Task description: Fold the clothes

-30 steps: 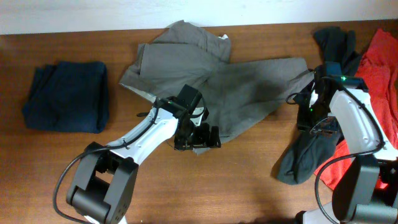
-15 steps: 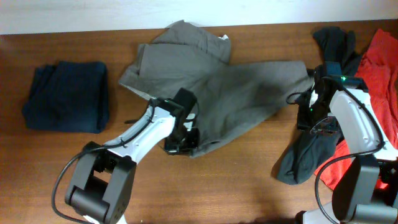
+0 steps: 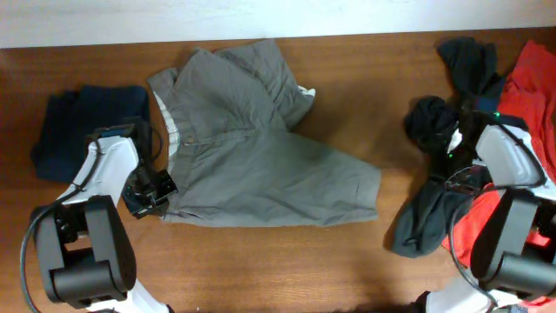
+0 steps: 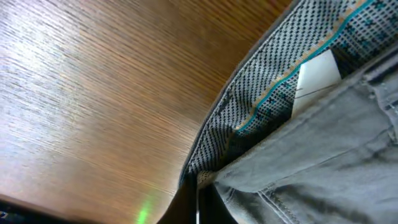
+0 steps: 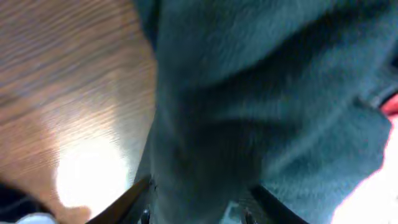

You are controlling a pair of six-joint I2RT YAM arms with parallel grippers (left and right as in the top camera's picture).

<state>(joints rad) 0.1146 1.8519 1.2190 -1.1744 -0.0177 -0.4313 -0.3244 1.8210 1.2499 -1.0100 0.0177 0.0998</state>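
**Left gripper (image 3: pixel 155 188) clamped on trousers (image 3: pixel 261 169)**

The grey trousers lie spread across the middle of the table (image 3: pixel 287 261), waistband to the left, legs running right. The left gripper's jaws are together, pinching the lower-left waistband corner; the left wrist view shows the patterned lining and a white label (image 4: pixel 318 71). A navy piece (image 3: pixel 82 130) lies folded at the left. The right gripper (image 5: pixel 196 208) sits over a black piece (image 3: pixel 426 222) beside a red piece (image 3: pixel 530 96). Dark cloth fills the gap between its fingers, so I cannot tell whether it grips.
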